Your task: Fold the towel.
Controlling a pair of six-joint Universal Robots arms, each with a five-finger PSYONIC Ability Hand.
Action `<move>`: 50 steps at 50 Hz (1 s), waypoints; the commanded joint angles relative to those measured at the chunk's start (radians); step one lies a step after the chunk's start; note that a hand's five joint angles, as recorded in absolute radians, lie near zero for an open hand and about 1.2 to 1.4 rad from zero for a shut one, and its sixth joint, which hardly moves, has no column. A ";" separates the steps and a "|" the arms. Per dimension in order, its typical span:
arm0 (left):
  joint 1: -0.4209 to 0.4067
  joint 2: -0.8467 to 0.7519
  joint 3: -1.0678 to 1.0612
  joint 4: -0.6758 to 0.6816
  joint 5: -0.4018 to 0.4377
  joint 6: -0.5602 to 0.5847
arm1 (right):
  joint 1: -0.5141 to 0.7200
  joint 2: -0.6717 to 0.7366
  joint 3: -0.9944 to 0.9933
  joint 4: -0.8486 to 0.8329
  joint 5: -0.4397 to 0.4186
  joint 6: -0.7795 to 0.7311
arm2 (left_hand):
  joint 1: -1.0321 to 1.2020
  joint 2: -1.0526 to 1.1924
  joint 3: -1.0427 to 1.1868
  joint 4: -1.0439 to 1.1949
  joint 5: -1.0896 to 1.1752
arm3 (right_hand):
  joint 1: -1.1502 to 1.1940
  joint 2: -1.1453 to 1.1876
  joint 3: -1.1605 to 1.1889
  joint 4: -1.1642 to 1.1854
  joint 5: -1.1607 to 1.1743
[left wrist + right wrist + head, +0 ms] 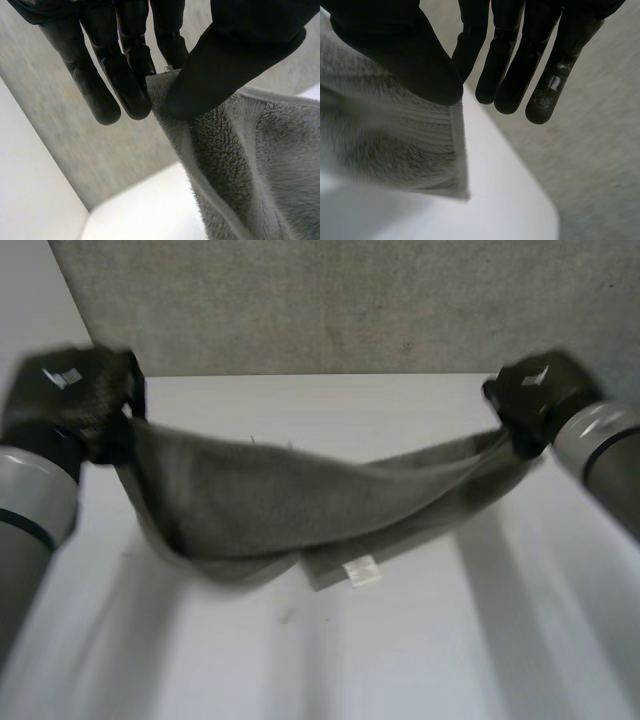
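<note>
Towel (270,505) sags nearest over the counter (400,660), with a white label (361,571) at its low edge. Judged soft, light, limp terry that won't slip, so it is best held at the corners. Farther out, left hand (85,400) and right hand (535,395) each pinch an end corner between thumb and fingers (125,85).

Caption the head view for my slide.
The towel sags over the table, its ends pinched by the left hand and right hand.
</note>
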 commanded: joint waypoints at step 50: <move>0.184 -0.562 0.742 0.492 0.136 -0.007 | 0.035 0.190 -0.283 -0.732 0.017 -0.334 | 0.220 0.180 0.181 0.179 0.194 | 0.430 0.214 0.208 0.202 0.220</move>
